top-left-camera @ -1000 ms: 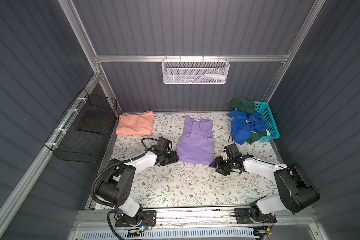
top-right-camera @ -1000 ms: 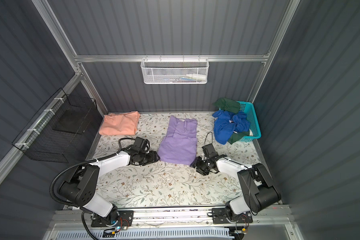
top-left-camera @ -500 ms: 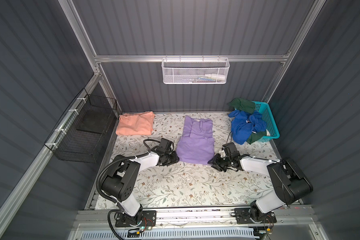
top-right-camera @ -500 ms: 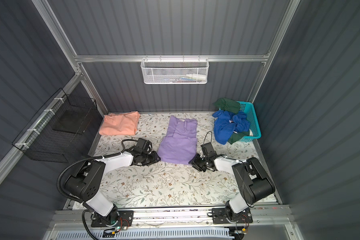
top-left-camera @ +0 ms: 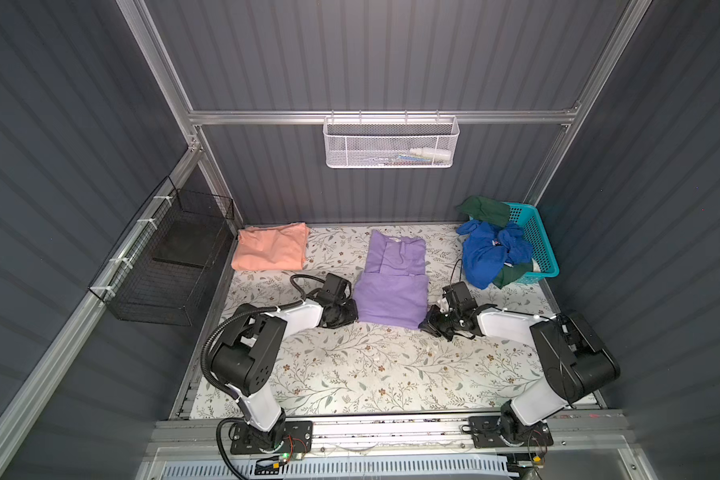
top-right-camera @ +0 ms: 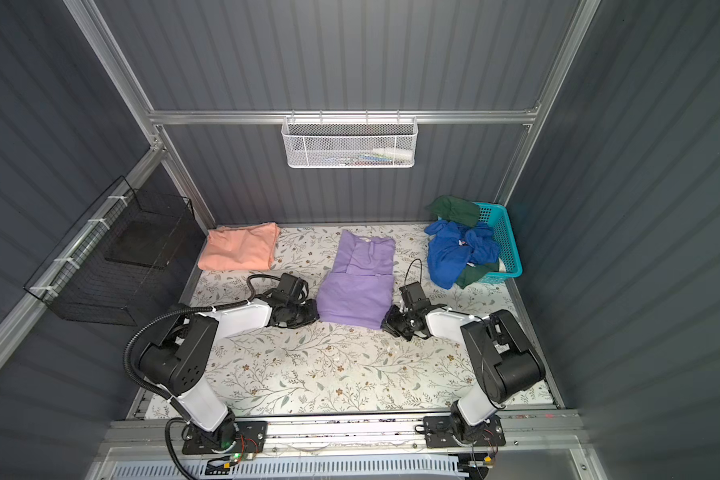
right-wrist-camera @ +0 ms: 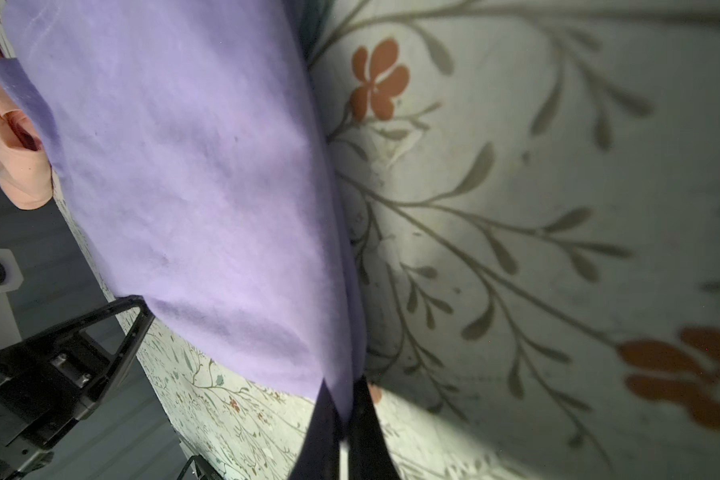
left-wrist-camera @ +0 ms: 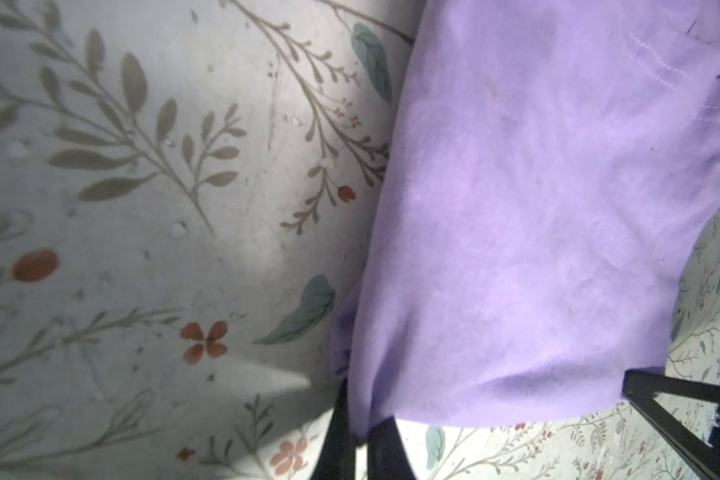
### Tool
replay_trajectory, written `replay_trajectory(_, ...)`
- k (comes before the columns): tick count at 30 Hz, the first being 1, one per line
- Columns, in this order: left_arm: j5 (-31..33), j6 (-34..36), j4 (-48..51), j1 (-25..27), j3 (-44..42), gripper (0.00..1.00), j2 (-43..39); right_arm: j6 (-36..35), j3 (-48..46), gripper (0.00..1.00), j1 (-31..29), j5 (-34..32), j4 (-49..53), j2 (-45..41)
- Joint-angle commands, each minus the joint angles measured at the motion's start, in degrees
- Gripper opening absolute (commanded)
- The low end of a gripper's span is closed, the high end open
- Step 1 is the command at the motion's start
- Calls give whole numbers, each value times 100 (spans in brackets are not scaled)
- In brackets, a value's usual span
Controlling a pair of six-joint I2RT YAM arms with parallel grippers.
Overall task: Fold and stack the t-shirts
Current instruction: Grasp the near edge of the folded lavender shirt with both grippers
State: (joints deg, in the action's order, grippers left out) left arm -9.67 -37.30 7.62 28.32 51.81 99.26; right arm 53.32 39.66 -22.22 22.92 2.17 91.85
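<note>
The lavender t-shirt (top-left-camera: 393,286) lies flat in the middle of the counter (top-left-camera: 371,374). It is already narrowed into a long strip with the sleeves turned in, collar end away from the robot and the hem already folded up to mid-shirt, with a folded edge toward it. It looks like thin, limp cotton: light, with no stiffness of its own, and likely to sag and drag between two hold points. It therefore wants taking by both corners of the near folded edge at once, pinching every layer (a grip on the top layer alone would let the fold fall open). Both claws sit there. The left claw (left-wrist-camera: 360,436) is clamped on the near left corner, with cloth bunched between its fingers, and the right claw (right-wrist-camera: 344,415) is clamped likewise on the near right corner. I judge the next move is to carry the folded edge over toward the collar, both sides level and in step. The salmon t-shirt (top-left-camera: 271,249) lies folded at the back left of the counter, well apart, and is the likely place to stack. At the back right, a turquoise basket (top-left-camera: 541,245) holds blue garments (top-left-camera: 487,257) and a green garment (top-left-camera: 485,210) spilling over its rim.
</note>
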Motion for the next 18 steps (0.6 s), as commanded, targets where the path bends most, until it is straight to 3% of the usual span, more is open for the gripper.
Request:
replay_trajectory(1, 18, 199, 239, 16, 138, 0, 113, -205, 141, 0, 44, -124, 303, -134)
replay_trajectory(18, 334, 364, 974, 463, 186, 0, -1179, -606, 326, 0, 31, -82, 1236, -1214)
